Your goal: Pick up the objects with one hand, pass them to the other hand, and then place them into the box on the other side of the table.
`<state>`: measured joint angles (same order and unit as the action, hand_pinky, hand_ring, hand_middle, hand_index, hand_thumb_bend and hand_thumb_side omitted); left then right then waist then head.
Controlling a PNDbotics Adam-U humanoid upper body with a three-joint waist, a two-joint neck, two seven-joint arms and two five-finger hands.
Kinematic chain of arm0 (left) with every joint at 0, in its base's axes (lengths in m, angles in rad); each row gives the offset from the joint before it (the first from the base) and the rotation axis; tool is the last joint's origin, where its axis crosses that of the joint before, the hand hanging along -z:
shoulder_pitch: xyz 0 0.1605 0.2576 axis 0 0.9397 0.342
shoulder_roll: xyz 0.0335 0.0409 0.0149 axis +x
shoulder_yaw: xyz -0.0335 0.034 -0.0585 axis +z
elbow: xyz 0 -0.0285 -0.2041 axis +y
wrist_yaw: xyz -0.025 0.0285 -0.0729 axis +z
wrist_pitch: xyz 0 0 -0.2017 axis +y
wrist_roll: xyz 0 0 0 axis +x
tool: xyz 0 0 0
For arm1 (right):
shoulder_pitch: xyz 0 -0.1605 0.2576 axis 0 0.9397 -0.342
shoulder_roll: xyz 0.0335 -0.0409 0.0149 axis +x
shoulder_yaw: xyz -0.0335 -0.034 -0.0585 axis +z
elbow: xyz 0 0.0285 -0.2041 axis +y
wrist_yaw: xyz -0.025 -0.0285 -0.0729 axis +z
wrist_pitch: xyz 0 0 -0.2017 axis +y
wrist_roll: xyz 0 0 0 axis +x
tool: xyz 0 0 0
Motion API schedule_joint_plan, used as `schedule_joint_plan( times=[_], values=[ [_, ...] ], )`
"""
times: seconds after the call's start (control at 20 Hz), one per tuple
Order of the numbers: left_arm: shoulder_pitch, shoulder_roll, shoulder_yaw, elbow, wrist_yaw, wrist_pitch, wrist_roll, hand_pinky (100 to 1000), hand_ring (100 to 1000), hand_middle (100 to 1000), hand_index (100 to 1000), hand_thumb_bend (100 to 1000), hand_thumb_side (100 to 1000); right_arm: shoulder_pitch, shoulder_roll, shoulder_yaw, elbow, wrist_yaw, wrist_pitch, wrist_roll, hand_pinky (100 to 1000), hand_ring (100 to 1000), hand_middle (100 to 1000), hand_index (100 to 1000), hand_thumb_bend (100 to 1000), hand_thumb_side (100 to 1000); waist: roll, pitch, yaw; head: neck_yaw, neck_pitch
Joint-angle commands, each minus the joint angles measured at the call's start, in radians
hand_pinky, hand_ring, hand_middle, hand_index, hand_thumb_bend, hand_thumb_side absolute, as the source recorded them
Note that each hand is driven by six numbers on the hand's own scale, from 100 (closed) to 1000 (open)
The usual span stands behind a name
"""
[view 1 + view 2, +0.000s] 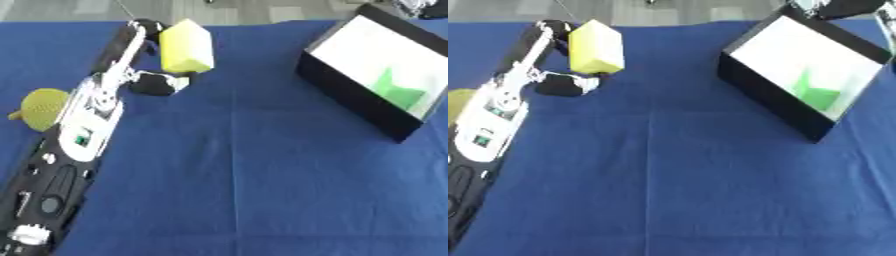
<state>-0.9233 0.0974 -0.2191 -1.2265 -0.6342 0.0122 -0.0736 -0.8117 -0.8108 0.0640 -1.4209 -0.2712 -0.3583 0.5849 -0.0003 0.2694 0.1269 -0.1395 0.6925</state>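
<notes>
At nine o'clock a yellow round object (44,107) waits on the blue table (262,175). The left hand (149,55), at eleven o'clock on an outstretched arm, has its fingers and thumb curled round the yellow block (186,46): pickup apparently underway, handover undone. At two o'clock, the box (350,97) already holds a green piece (398,90). The right hand is partly seen at the top right.

box (367,90) far corner cropped, yellow round thing (42,108) partly hidden
</notes>
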Motion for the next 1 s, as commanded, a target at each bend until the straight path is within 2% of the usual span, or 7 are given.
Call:
schedule_joint_plan(
  times=[0.05, 0.15, 0.4, 1.0],
  values=[
    [-0.015, -0.022, -0.006, -0.012, -0.024, -0.022, 0.017, 638, 671, 536, 526, 239, 149, -0.030, -0.004, 0.005, 0.006, 0.023, -0.009, 0.021, 899, 1000, 896, 881, 100, 188, -0.016, -0.027, 0.004, -0.013, 0.004],
    [-0.015, -0.037, -0.011, -0.009, -0.034, -0.033, 0.025, 638, 672, 537, 526, 241, 145, -0.041, 0.010, 0.013, 0.012, 0.032, -0.011, 0.033, 899, 1000, 897, 882, 100, 174, -0.017, -0.025, 0.011, -0.019, 0.003],
    [-0.015, -0.071, -0.017, -0.005, -0.054, -0.054, 0.040, 637, 671, 533, 526, 235, 145, -0.059, 0.039, 0.028, 0.025, 0.055, -0.012, 0.063, 900, 1000, 900, 882, 100, 209, -0.022, -0.023, 0.031, -0.038, 0.000],
    [-0.005, -0.138, -0.009, 0.006, -0.098, -0.080, 0.088, 633, 668, 527, 525, 227, 151, -0.077, 0.084, 0.067, 0.032, 0.106, -0.044, 0.133, 903, 1000, 911, 891, 100, 235, -0.032, -0.016, 0.049, -0.062, 0.007]
  ],
)
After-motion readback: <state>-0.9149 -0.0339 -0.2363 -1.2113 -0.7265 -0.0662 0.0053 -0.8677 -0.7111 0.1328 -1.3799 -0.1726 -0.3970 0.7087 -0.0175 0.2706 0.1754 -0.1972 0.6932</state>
